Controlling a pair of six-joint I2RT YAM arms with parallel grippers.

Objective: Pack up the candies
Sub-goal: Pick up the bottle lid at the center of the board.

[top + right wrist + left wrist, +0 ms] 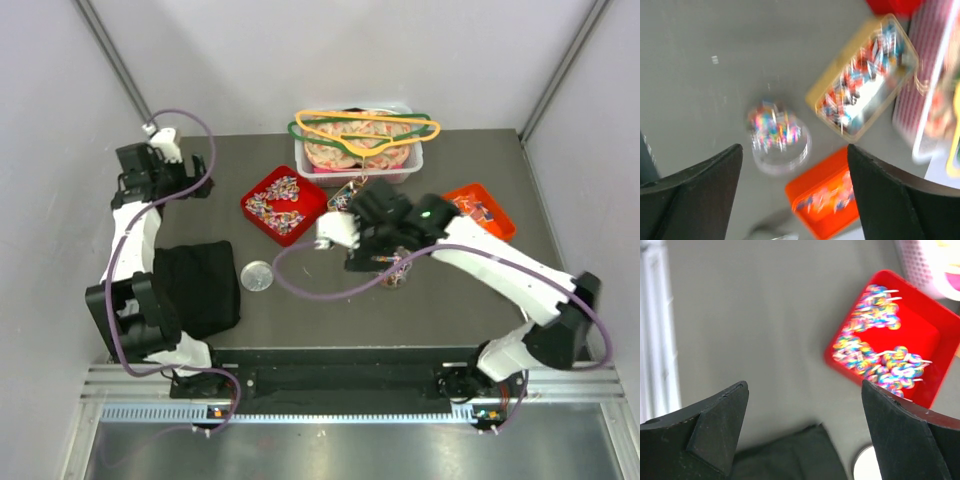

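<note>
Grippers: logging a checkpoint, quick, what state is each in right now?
Left gripper: open, holding nothing.
Right gripper: open, holding nothing.

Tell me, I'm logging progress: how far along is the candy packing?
Done: the clear round tub already holds some candies. In hand: nothing; the left tool and right tool both stand open and empty. Left: the red tray and orange tray still carry candies, and a round disc, perhaps the lid, lies apart.
</note>
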